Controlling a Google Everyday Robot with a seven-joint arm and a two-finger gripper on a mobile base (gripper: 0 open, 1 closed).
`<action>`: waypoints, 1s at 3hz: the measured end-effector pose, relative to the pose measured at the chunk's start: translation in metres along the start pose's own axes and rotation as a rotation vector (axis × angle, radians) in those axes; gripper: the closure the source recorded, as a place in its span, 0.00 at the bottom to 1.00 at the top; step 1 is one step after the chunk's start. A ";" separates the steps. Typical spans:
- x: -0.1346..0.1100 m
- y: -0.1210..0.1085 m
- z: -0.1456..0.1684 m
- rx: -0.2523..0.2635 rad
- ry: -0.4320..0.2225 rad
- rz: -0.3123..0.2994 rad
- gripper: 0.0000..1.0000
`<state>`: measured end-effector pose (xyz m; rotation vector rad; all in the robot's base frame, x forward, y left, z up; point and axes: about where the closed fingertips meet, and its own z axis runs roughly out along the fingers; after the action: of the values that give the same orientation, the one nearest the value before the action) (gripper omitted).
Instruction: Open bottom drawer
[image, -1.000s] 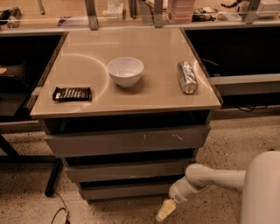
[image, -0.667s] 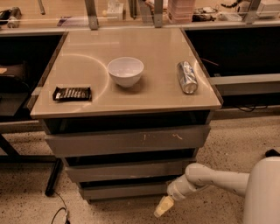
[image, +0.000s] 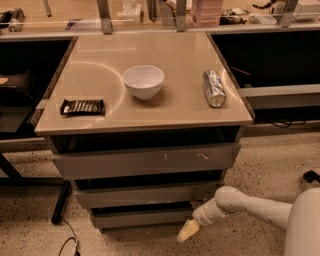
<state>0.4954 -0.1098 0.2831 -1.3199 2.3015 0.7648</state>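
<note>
The bottom drawer (image: 140, 217) is the narrowest grey front at the foot of the cabinet, just above the floor. Above it sit the mid-sized front (image: 145, 194) and the widest front with pale scratch marks (image: 145, 161). My gripper (image: 187, 231) hangs at the end of the white arm (image: 245, 204), low by the floor, just below the bottom drawer's right end. Its pale tip points down-left.
On the cabinet top (image: 175, 107) are a white bowl (image: 143, 81), a silver can lying on its side (image: 214, 88) and a dark snack bar (image: 82, 106). A black table leg (image: 59, 202) and cable (image: 70, 242) lie at left on the speckled floor.
The gripper has shifted slightly, closer to the bottom drawer's right end. The drawers have not moved.
</note>
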 end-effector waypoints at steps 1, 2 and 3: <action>0.000 0.000 0.000 0.000 0.000 0.000 0.00; 0.002 -0.006 0.009 0.008 -0.016 0.005 0.00; 0.013 -0.022 0.023 0.027 -0.040 0.015 0.00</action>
<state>0.5092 -0.1132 0.2515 -1.2654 2.2848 0.7555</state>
